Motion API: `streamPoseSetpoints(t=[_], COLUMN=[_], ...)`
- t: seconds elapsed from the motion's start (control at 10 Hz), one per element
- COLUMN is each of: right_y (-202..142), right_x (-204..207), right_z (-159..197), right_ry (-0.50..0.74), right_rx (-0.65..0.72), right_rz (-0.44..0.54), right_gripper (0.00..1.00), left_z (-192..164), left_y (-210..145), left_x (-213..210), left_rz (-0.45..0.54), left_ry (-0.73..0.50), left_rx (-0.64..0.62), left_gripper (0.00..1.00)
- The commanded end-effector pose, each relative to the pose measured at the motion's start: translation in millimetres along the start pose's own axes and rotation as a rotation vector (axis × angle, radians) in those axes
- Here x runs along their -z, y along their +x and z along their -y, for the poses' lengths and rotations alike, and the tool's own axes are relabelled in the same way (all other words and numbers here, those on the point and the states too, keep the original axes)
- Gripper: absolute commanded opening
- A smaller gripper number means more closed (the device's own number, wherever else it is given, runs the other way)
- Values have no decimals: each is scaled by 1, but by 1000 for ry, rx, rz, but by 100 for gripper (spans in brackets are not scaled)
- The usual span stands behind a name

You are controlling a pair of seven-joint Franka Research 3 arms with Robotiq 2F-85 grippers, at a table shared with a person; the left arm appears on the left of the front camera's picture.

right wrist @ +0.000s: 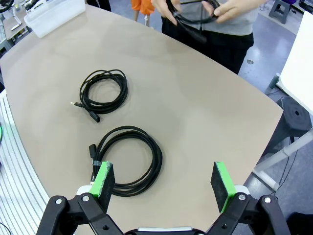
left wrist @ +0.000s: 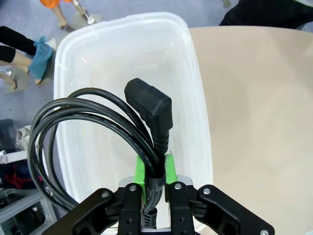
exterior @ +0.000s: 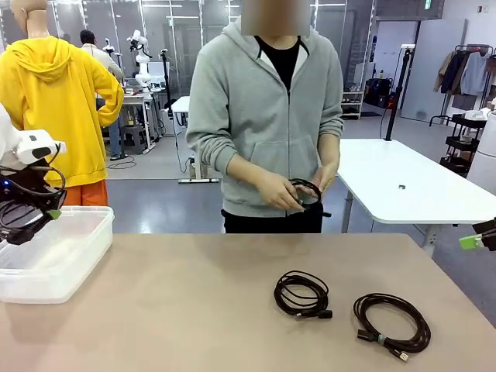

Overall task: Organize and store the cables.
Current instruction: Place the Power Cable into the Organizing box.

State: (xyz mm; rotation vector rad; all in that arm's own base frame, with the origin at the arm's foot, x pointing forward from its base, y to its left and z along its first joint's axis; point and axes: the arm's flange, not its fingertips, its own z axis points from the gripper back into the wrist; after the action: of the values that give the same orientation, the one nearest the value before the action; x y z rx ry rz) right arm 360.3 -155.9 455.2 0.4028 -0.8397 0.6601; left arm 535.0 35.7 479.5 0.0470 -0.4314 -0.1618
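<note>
The left tool (left wrist: 155, 169) is clamping a coiled black cable (left wrist: 88, 112) above the clear container (left wrist: 146, 29). The right tool (right wrist: 162, 181) is hanging released over the desk (exterior: 194, 310), where a smaller coil (exterior: 301, 294) and a larger coil (exterior: 391, 324) are lying apart. The person's hands (exterior: 277, 191) are holding another coil (exterior: 308, 186).

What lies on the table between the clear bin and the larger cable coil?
The smaller coil lies between the bin and the larger coil, with bare table on either side of it. The front view shows this.
</note>
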Motion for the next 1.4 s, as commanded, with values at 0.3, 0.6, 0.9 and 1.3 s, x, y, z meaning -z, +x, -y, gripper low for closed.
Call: streamPoseSetpoints(t=[0.3, 0.6, 0.9, 1.3], right_y=[-1, -1, -1, -1], right_x=[0, 0, 0, 0], right_z=[1, 1, 1, 1], right_ry=[6, 6, 6, 6], right_rx=[-20, -20, -20, -20], right_rz=[17, 17, 17, 17], right_gripper=[100, 100, 100, 100], left_z=[0, 4, 13, 10], left_y=[7, 8, 3, -3], left_x=[51, 66, 69, 72], left_rz=[2, -6, -38, -23], left_ry=[10, -45, -28, -16], left_rx=[-67, -93, -83, -130], left_gripper=[18, 18, 41, 99])
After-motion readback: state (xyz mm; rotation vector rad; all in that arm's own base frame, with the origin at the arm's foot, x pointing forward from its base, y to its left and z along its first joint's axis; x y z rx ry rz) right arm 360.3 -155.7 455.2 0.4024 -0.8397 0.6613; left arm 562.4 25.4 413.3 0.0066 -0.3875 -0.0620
